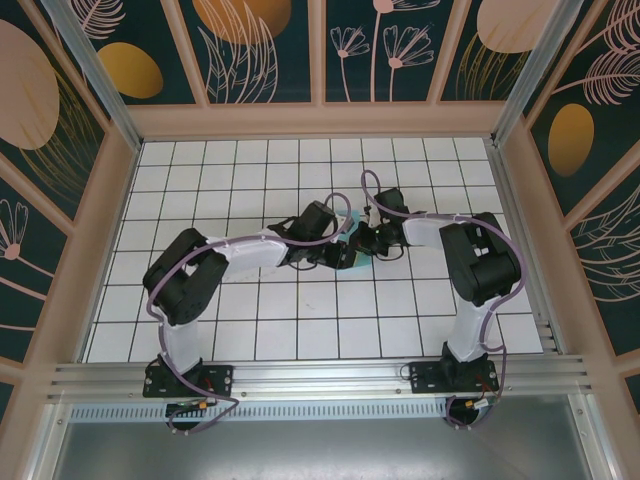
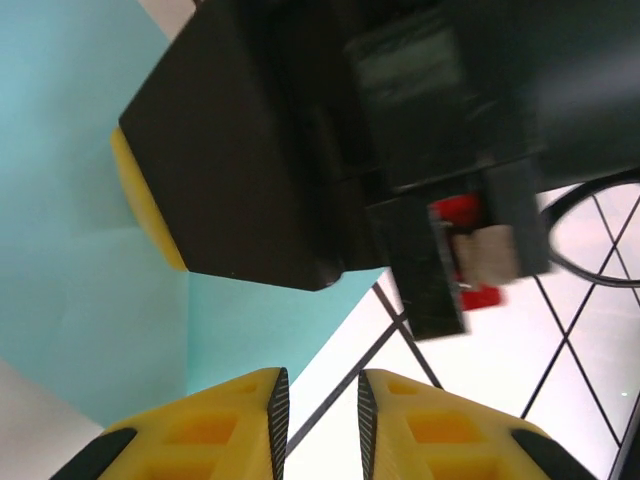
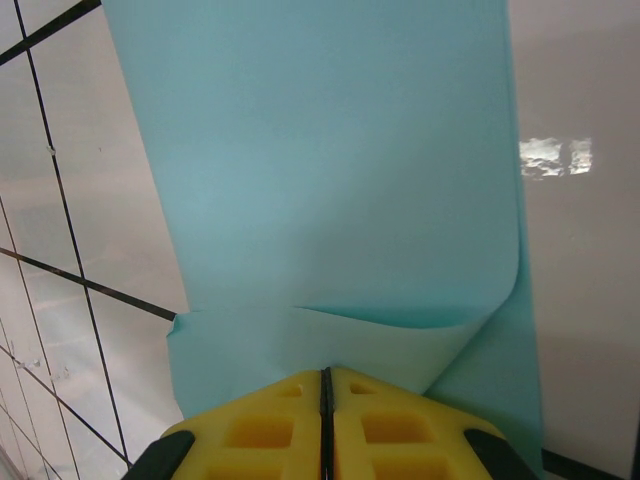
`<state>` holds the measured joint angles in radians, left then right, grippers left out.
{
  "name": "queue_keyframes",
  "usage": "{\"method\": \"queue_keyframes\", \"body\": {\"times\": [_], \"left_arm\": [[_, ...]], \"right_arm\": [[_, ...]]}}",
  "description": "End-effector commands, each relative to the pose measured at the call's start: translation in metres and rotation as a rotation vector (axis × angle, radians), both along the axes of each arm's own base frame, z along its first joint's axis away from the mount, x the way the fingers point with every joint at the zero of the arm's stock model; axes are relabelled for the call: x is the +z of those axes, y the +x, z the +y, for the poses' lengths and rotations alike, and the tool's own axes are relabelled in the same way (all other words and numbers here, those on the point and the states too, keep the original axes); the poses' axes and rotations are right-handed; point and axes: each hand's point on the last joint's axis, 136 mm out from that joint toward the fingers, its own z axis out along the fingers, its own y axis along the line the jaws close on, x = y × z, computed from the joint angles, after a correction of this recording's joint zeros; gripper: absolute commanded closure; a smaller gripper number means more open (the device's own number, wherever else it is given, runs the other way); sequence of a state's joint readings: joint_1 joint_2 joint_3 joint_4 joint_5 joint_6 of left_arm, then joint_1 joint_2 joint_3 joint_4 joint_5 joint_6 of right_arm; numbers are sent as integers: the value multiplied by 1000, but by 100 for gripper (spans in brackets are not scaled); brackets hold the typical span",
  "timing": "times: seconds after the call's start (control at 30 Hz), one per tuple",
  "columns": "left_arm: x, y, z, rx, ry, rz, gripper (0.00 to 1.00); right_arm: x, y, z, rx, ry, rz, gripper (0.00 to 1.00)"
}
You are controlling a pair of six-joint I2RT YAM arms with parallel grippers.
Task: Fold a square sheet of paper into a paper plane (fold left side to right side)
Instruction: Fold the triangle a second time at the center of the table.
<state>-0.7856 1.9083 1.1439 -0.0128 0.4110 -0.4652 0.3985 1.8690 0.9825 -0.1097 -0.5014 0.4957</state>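
The square sheet of paper (image 1: 354,222) is turquoise and lies at the table's centre, mostly hidden under both wrists. In the right wrist view a pale flap of the sheet (image 3: 320,150) curls up toward my right gripper (image 3: 326,372), which is shut with the flap's edge at its tips. My left gripper (image 2: 322,400) stands slightly open just off the paper's (image 2: 80,150) pointed corner, with bare tile between its fingers. The right gripper's black body (image 2: 250,150) hangs close above it. In the top view the left gripper (image 1: 345,252) and right gripper (image 1: 364,240) nearly touch.
The white gridded table (image 1: 250,180) is walled by a wooden frame (image 1: 130,170) on three sides. An aluminium rail (image 1: 320,375) runs along the near edge by the arm bases. Purple cables (image 1: 375,195) loop above the right wrist.
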Motion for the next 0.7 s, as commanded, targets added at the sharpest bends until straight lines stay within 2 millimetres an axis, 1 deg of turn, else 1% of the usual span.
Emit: {"method": "queue_keyframes", "body": {"times": [0.0,0.23,0.47,0.67], "left_arm": [[4,6,-12,-15,-40,-1,72],[-23,3,-6,-6,18,40,72],[-40,-3,2,-1,61,66,72],[-49,-7,8,1,85,80,72]], "right_arm": [[-41,-27,-23,-17,-121,125,89],[-40,-27,-24,-14,-123,124,89],[-40,-27,-24,-14,-126,122,89],[-40,-27,-25,-14,-130,123,89]]}}
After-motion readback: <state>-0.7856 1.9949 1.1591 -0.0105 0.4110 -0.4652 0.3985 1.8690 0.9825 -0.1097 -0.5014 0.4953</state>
